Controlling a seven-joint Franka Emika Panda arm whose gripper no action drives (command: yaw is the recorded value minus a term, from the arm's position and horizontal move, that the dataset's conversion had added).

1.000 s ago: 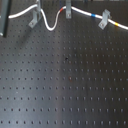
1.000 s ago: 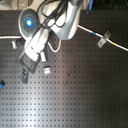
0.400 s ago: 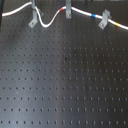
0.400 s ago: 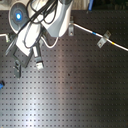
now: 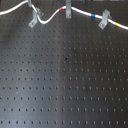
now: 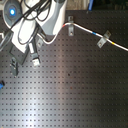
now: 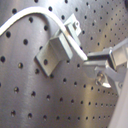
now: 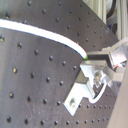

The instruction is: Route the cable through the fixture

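The white cable (image 5: 50,16) runs along the far edge of the board in the first exterior view, with red and blue bands near the middle clip. It passes the pale silver fixture (image 5: 33,17), whose tilted foot has a hole, then sags and rises again. Both wrist views show the fixture close up (image 7: 56,48) (image 8: 84,85), with the cable (image 7: 30,15) (image 8: 50,35) crossing its post. My gripper (image 7: 94,64) (image 8: 95,62) is shut on the cable right beside the fixture. In the second exterior view my arm (image 6: 35,25) hides the fixture.
A slimmer grey clip (image 5: 67,10) (image 6: 71,25) and a darker grey clip (image 5: 104,19) (image 6: 103,39) also carry the cable further along. The black perforated board (image 5: 65,80) fills the area in front of them.
My arm has moved toward the second exterior view's left, taking the held cable with it. The cable's sag beside the fixture has become shallower.
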